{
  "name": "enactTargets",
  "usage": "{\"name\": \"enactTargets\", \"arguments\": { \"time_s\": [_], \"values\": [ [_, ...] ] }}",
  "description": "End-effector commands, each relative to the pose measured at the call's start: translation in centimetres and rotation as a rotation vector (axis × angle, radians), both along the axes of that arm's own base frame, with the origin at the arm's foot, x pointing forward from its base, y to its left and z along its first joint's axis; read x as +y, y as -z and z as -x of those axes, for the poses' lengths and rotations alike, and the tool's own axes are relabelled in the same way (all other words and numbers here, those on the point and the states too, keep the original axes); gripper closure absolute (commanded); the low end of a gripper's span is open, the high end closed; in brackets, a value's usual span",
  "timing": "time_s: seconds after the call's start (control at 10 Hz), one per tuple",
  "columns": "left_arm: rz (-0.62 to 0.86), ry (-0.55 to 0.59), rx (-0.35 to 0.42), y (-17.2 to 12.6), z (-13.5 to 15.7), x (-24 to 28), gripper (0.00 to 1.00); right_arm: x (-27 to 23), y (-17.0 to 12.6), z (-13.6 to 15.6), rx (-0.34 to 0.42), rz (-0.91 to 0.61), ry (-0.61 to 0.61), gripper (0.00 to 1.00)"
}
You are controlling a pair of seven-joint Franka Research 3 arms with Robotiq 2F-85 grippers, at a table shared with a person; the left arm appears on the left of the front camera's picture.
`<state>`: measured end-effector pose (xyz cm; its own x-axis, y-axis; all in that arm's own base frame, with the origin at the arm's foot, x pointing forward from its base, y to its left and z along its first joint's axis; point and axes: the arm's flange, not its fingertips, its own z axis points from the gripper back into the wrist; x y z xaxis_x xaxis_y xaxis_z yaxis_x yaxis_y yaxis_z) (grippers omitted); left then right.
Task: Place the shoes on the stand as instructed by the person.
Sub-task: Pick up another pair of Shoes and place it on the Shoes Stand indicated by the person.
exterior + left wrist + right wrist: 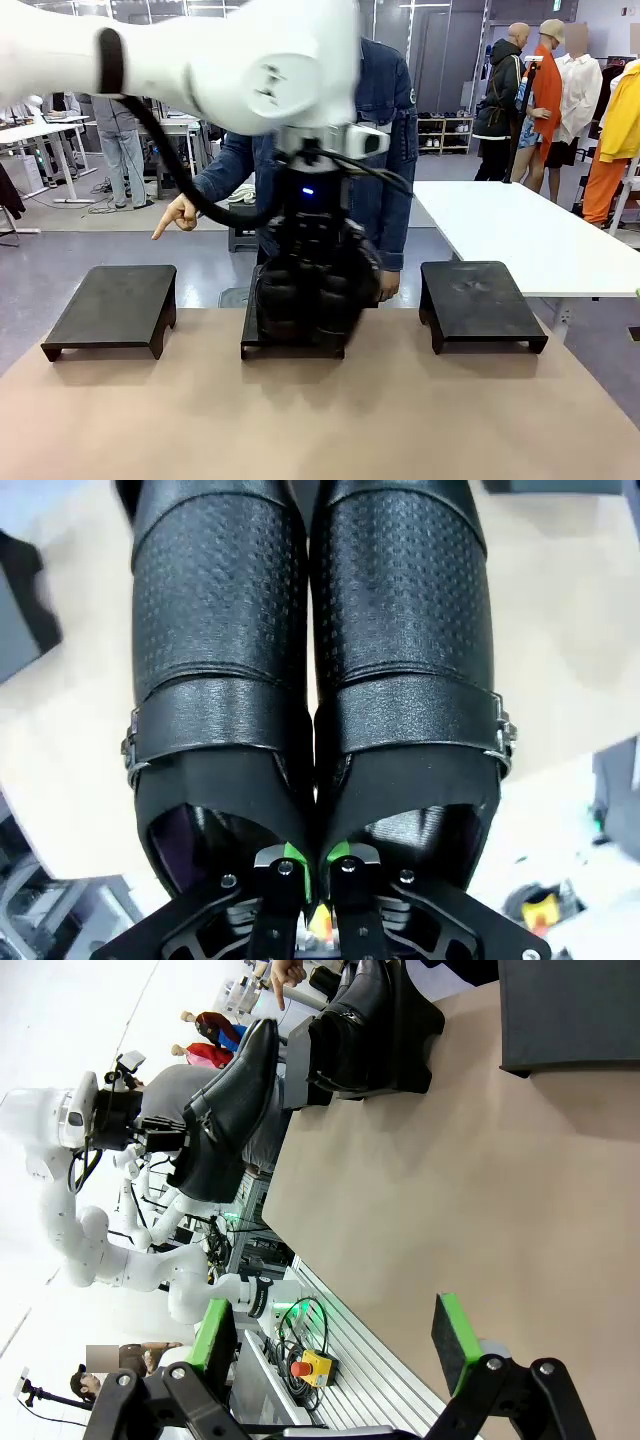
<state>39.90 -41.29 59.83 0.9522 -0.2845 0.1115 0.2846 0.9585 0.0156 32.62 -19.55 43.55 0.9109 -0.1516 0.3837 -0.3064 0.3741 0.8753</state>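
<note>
**Left claw holds one pair by the collars alone: grip and clearance need watching**

Your left claw [312, 872] is nipped almost closed on the two inner collars of the carried pair [215, 630], pressed together between its green pads [293, 855]. Nothing else supports these shoes. They hang side by side, soles down, from that one pinch, in the air over the table [300, 430] on the near side of the middle stand [290, 350]. The second pair [370, 1030] sits on that stand, close to the hanging toes. The left stand [112, 305] and right stand [480, 300] carry nothing. Beyond them the person's hand [178, 215] points a finger down and to the left. Your right claw [335, 1345] stands wide and holds nothing, at the near edge of the table.

Risks, as judged:
- The hold is on thin, glossy leather. A quick swing or a sudden stop could let one shoe slide out and drop.
- Moving sideways without lifting first could drag the toes into the second pair and knock it off its stand.
- I read the finger as choosing the left stand. Your arm hides much of the person from the front, so confirm before committing.
- The pointing hand is on the far side of the left stand. Keep your approach on the near side.
</note>
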Motion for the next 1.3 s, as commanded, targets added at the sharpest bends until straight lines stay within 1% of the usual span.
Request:
{"name": "enactTargets", "arguments": {
  "time_s": [0.0, 0.1, 0.2, 0.3, 0.4, 0.5, 0.6, 0.7, 0.8, 0.9, 1.0, 1.1, 1.2],
  "values": [
    [0.032, 0.107, 0.023, -1.2, 1.2, 8.2, 1.00, 0.0, -0.1, 0.1, -0.012, -0.008, 0.001, 0.00],
    [0.047, 0.183, 0.010, -1.8, 1.2, 12.7, 1.00, 0.0, -0.1, 0.1, -0.012, -0.008, 0.001, 0.00],
    [0.032, 0.207, -0.019, -1.9, 0.9, 18.0, 1.00, 0.0, -0.1, 0.1, -0.012, -0.008, 0.001, 0.00],
    [0.007, 0.179, -0.053, -1.7, 0.8, 22.2, 1.00, 0.0, -0.1, 0.1, -0.012, -0.008, 0.001, 0.00],
    [0.006, 0.188, -0.087, -1.4, 0.6, 25.9, 1.00, 0.0, -0.1, 0.1, -0.012, -0.008, 0.001, 0.00],
    [0.030, 0.175, -0.129, -0.9, 0.0, 29.4, 1.00, 0.0, -0.1, 0.1, -0.012, -0.008, 0.001, 0.00],
    [0.035, 0.125, -0.148, 0.3, -1.0, 32.5, 1.00, 0.0, -0.1, 0.1, -0.012, -0.008, 0.001, 0.00],
    [0.006, 0.100, -0.179, 1.4, -1.8, 34.3, 1.00, 0.0, -0.1, 0.1, -0.012, -0.008, 0.001, 0.00],
    [0.067, 0.076, -0.193, 2.3, -3.1, 35.4, 1.00, 0.0, -0.1, 0.1, -0.012, -0.008, 0.001, 0.00],
    [0.028, 0.022, -0.225, 3.2, -4.8, 35.9, 1.00, 0.0, -0.1, 0.1, -0.012, -0.008, 0.001, 0.00],
    [0.048, -0.044, -0.256, 4.1, -6.9, 36.1, 1.00, 0.0, -0.1, 0.1, -0.012, -0.008, 0.001, 0.00],
    [0.076, -0.072, -0.284, 4.8, -8.5, 36.3, 1.00, 0.0, -0.1, 0.1, -0.012, -0.008, 0.001, 0.00],
    [0.045, -0.095, -0.281, 5.7, -10.1, 36.5, 1.00, 0.0, -0.1, 0.1, -0.012, -0.008, 0.001, 0.00]
  ]
}}
